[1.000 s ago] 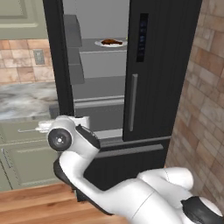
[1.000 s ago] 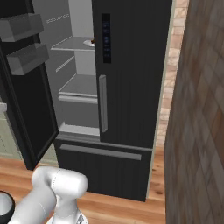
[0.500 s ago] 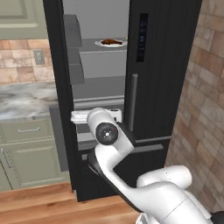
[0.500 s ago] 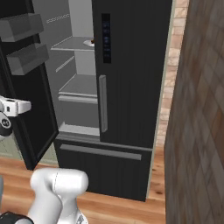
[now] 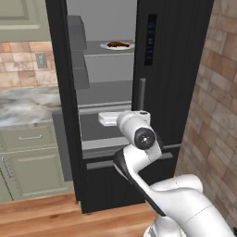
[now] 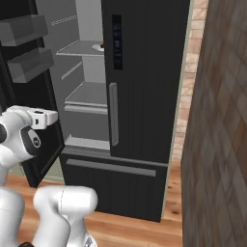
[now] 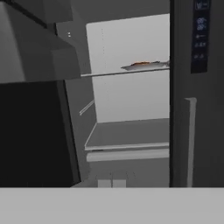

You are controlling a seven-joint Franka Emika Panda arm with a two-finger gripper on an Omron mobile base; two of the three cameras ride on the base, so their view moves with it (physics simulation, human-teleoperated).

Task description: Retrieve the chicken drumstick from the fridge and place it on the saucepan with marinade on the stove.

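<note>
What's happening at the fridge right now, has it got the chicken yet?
Not yet. The fridge has its left door swung open and its right door shut. The chicken drumstick sits on a white plate on the upper shelf, untouched. The gripper is shut and empty, held in front of the open compartment at a height between the two shelves, well below the drumstick. The hand view looks up into the grey interior toward that plate.

To my right stands a rough reddish-brown brick wall (image 5: 217, 97). Left of me, sage-green cabinets (image 5: 28, 162) carry a grey marbled countertop (image 5: 25, 105) beneath tan backsplash tiles (image 5: 18, 69). Warm wooden plank floor (image 5: 41, 215) lies below.
</note>
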